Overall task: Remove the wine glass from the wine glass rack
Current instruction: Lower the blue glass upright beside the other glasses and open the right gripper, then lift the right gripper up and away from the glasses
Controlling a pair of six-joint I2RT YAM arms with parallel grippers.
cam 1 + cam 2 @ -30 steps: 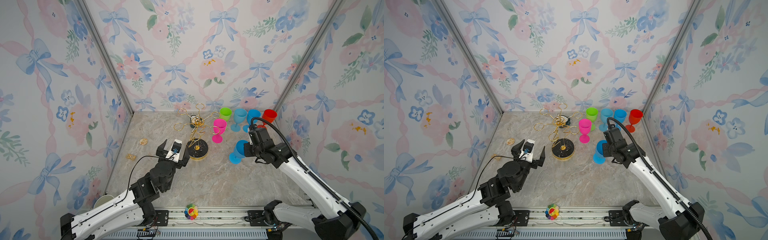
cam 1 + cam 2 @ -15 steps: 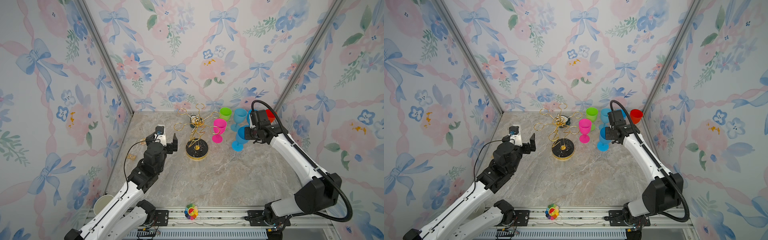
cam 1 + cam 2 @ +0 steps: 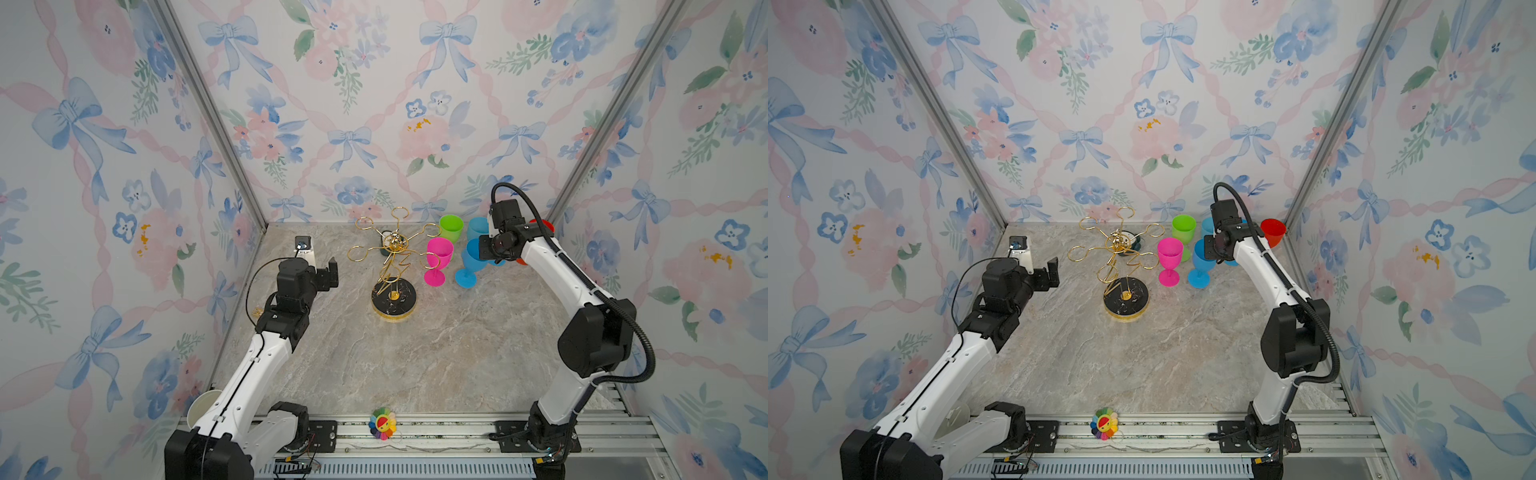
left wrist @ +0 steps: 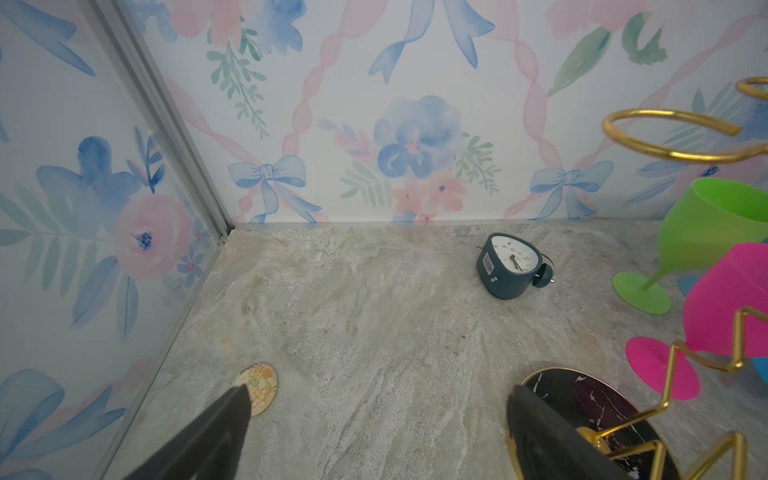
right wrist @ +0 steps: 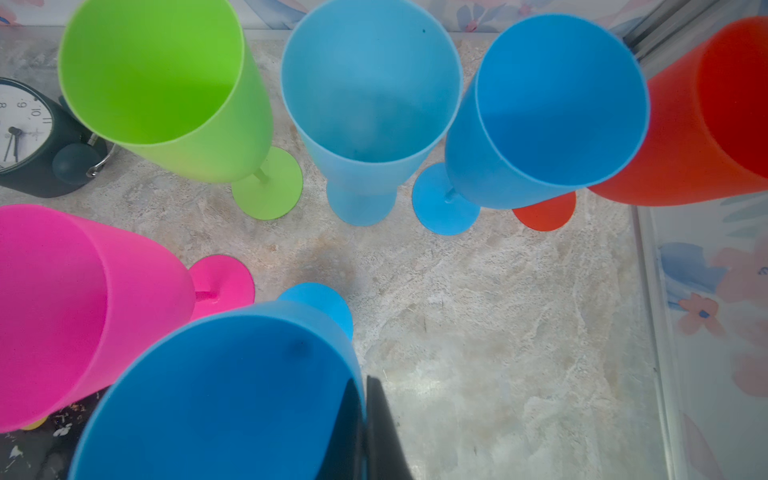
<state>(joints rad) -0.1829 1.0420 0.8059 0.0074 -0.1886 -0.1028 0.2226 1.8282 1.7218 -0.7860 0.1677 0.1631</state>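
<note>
rack and glasses fill the back of the counter point(image 3: 415, 365) in both top views. the wine glass rack point(image 3: 394, 300) stands upright on its round black base, with a dark clock point(image 3: 384, 248) behind it. the blue wine glass point(image 3: 468, 264) is off the rack, to its right and just beside a pink glass point(image 3: 438, 254). the right gripper point(image 3: 482, 250) is clamped on its rim. whether its foot rests on the counter i cannot tell. behind them stand a green glass point(image 3: 451, 227), a pale blue glass point(image 3: 477, 226) and a red glass point(image 3: 1273, 230). the left gripper point(image 3: 330, 274) hangs left of the rack, apart from it and pointing toward the back wall.

left wrist view: the left gripper's fingers point(image 4: 208, 432) are spread wide over bare counter. one fingertip overlaps the edge of the rack's base in the picture, and a small patterned disc point(image 4: 259, 388) lies by the other. the clock lies farther back, its face turned up. one gold loop of the rack hangs above the green glass.

right wrist view: the right gripper point(image 5: 365, 415) has its fingers pressed onto the bowl wall of the blue wine glass, one inside and one outside. the glass's foot shows past its rim, near the pink glass's foot. beyond stand the green glass, the pale blue glass, a second blue glass point(image 5: 557, 104) and the red glass in a row.
</note>
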